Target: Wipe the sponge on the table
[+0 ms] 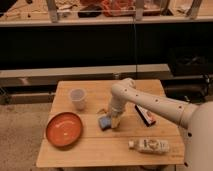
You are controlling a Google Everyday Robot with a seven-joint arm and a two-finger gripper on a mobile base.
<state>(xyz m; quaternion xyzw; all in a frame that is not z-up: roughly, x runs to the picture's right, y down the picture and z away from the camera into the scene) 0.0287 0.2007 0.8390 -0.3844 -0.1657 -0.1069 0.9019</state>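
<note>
- Plainly, the sponge (104,122) lies flat on the table (90,150), just to the camera's right of the plate (64,129) and near the middle of the top.
- The gripper (116,122) is down at the edge of the sponge that faces away from the plate, touching it or very nearly. It is shut, but I cannot tell whether it is clamped on the sponge.
- I judge the sponge to be light and soft. It should squash under pressure and spring back, and it is not fragile. On bare wood it will likely drag rather than slide, so it may curl or roll at the leading edge if I push it from one side only.
- For a hold I would pinch it across its short width, low and near its middle, so that it stays flat against the wood while it is moved. A grip on one corner would let the rest flap.
- The plate shows only its own orange face, and I see nothing lying in it.
- A cup (77,97) stands upright behind the plate, mouth up. I cannot make out whether anything is in it.
- A bottle (148,145) lies on its side well to the right of the plate, near the front edge. Its contents are not clear to me.
- A black-and-white block (146,115) rests farther from the plate than the sponge does, beyond the gripper.
</note>
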